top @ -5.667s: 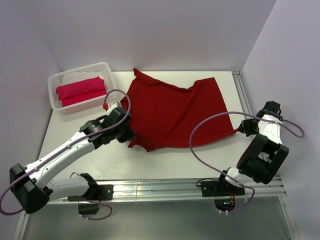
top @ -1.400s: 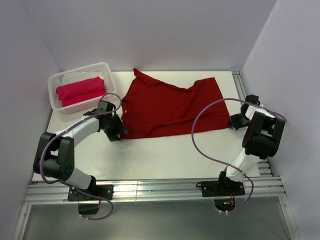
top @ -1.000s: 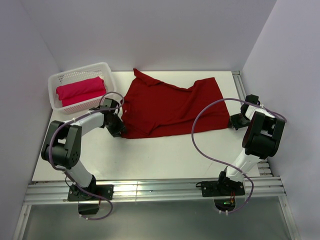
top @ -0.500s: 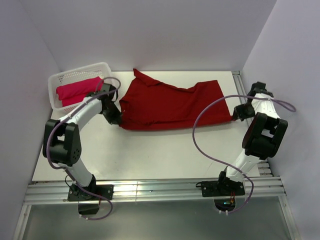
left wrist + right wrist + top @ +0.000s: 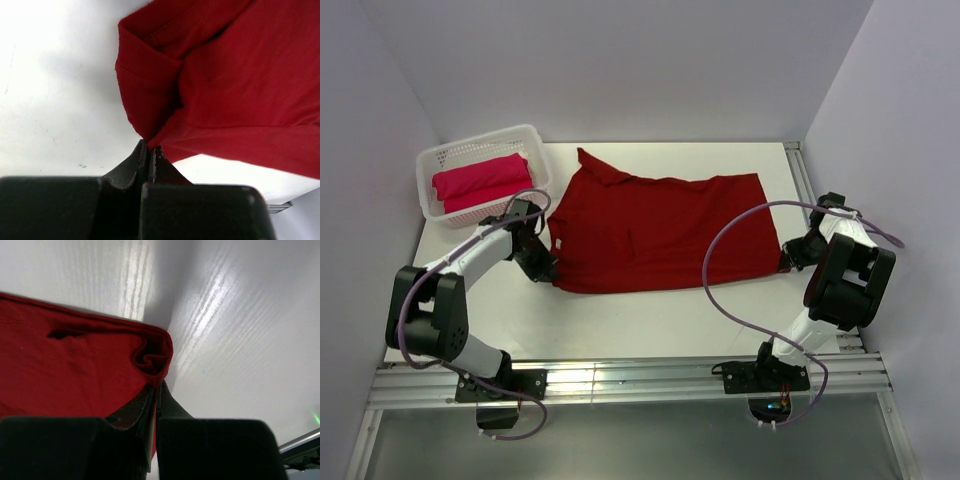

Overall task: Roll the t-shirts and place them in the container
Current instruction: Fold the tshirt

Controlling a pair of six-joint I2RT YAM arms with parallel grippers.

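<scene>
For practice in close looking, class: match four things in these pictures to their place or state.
1 crimson t-shirt
2 pink t-shirt
3 left gripper
4 right gripper

A shut on the crimson t-shirt's right-hand corner
B lying in the white basket
C spread on the table
D shut on the crimson t-shirt's corner nearer the basket

Pairs: 1-C, 2-B, 3-D, 4-A

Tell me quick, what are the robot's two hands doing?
Left gripper: shut, pinching the dark red t-shirt.
Right gripper: shut on the same t-shirt.
</scene>
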